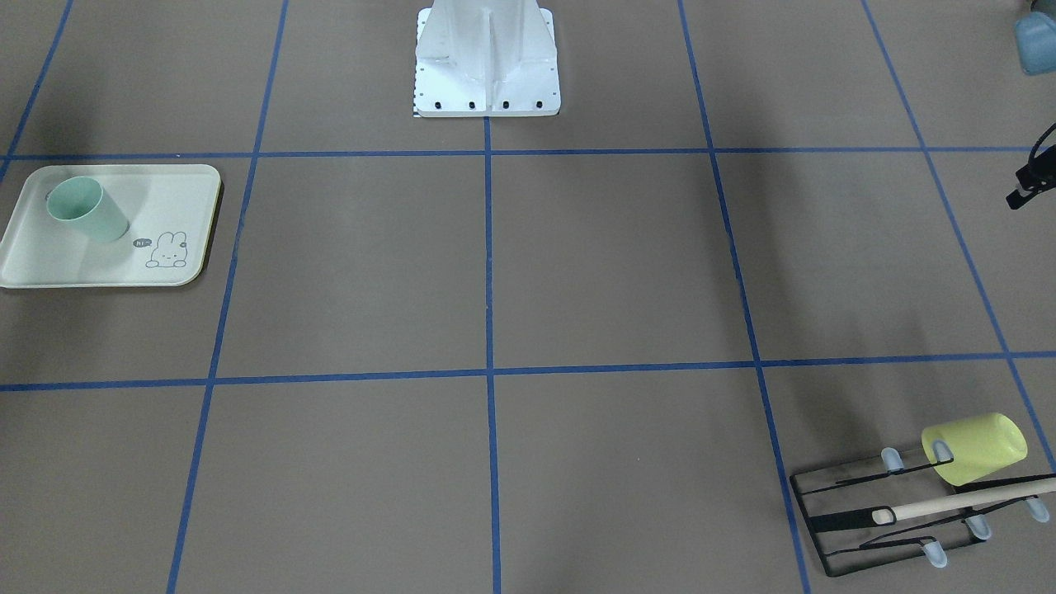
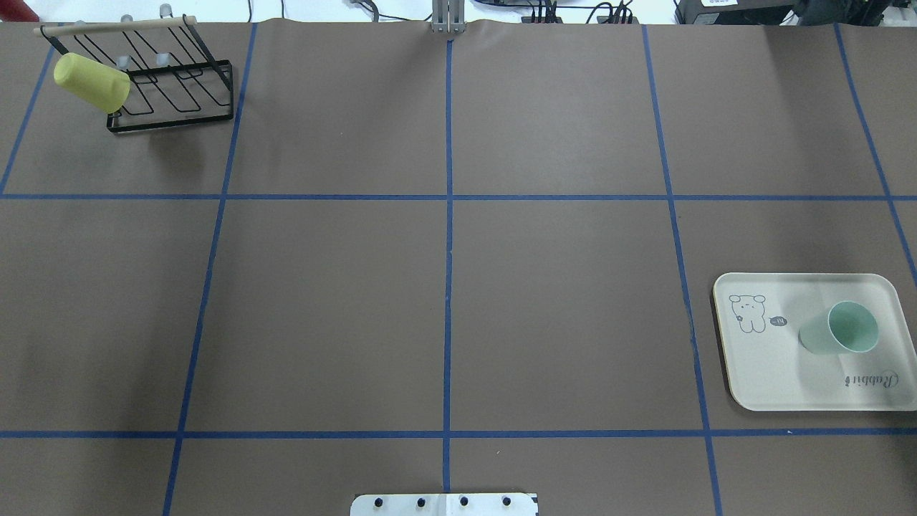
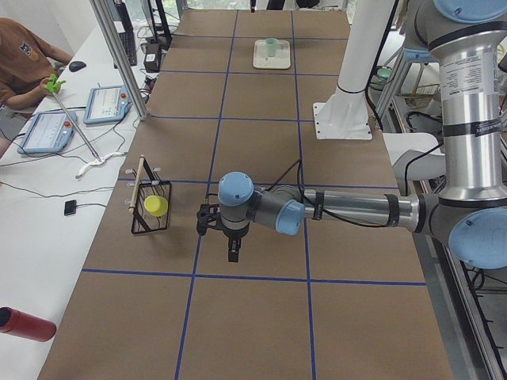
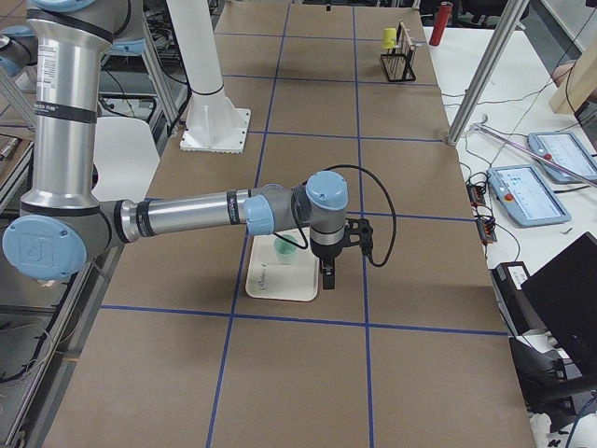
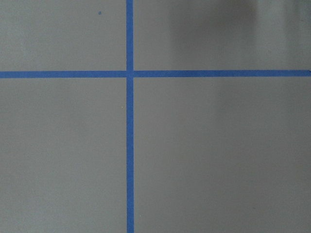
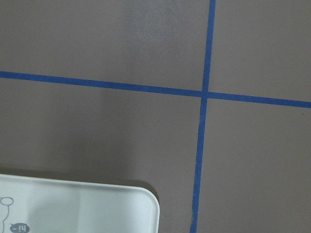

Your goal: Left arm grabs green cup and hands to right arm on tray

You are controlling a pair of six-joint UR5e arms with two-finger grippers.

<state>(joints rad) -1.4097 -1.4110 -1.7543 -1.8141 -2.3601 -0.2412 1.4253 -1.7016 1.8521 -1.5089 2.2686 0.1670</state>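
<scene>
The pale mint-green cup [image 1: 87, 210] stands upright, mouth up, on the cream tray [image 1: 107, 268] near its middle. Both show in the overhead view, the cup [image 2: 839, 330] on the tray [image 2: 774, 373] at the right. The left gripper [image 3: 232, 255] hangs above the bare table near the rack, far from the cup. The right gripper [image 4: 327, 278] hangs just beyond the tray's [image 4: 270, 285] outer edge, beside the cup [image 4: 284, 252]. Neither gripper holds anything I can see; I cannot tell if they are open or shut. The right wrist view catches a tray corner [image 6: 73, 208].
A black wire rack [image 2: 179, 107] with a wooden bar stands at the far left corner, a pale yellow cup [image 2: 92, 82] hung on one prong. The white robot base [image 1: 487, 74] sits mid-table at the robot's edge. Blue tape lines grid the brown table.
</scene>
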